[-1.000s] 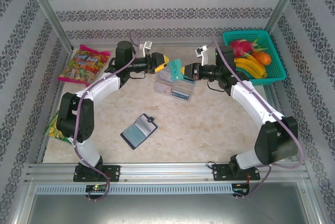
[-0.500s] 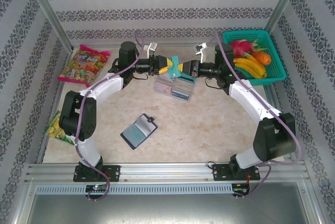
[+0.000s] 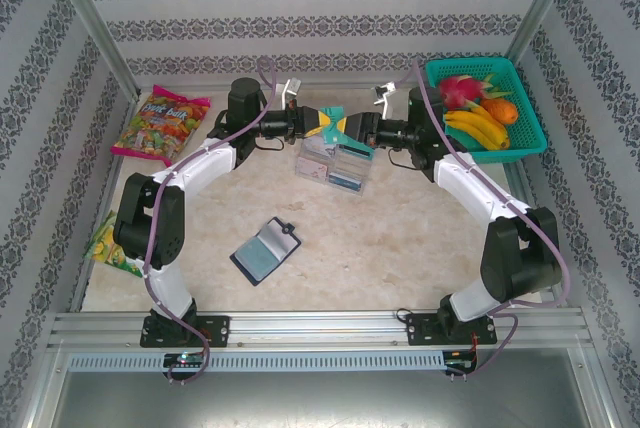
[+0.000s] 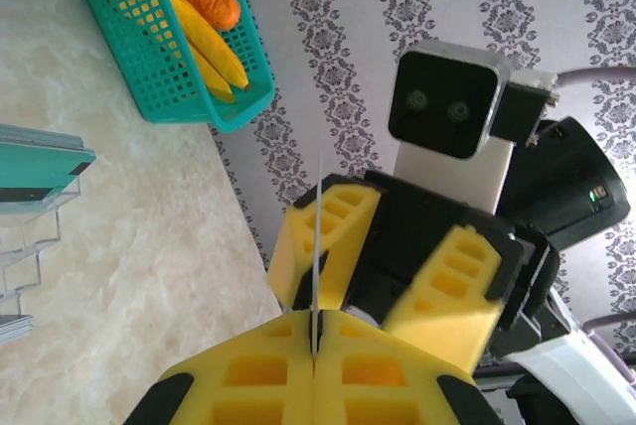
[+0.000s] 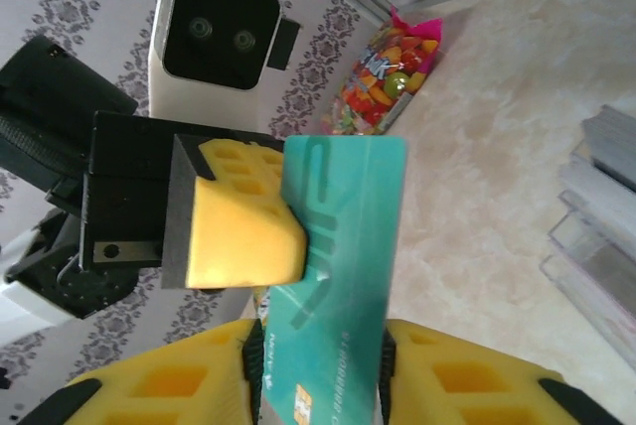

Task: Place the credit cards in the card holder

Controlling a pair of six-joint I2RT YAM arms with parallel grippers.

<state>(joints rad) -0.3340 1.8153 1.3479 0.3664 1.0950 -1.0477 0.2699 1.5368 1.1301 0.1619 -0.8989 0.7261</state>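
A teal credit card (image 3: 333,115) hangs in the air at the back of the table, between my two grippers. My left gripper (image 3: 318,125) is shut on it. In the left wrist view the card (image 4: 318,236) shows edge-on, pinched between the yellow fingers of the left gripper (image 4: 315,324). My right gripper (image 3: 350,130) faces it with its fingers parted. The card (image 5: 348,207) still lies between the fingers of the right gripper (image 5: 320,346). More credit cards stand in a clear acrylic tray (image 3: 338,170) below. The navy card holder (image 3: 266,251) lies open on the table, nearer the front.
A teal basket (image 3: 530,118) of fruit stands at the back right. A candy bag (image 3: 160,126) lies at the back left, and another snack bag (image 3: 105,243) lies by the left edge. Patterned walls close in the table.
My left gripper moved right to the teal card and shut on it. My right gripper, shut on the card before, has parted its fingers.
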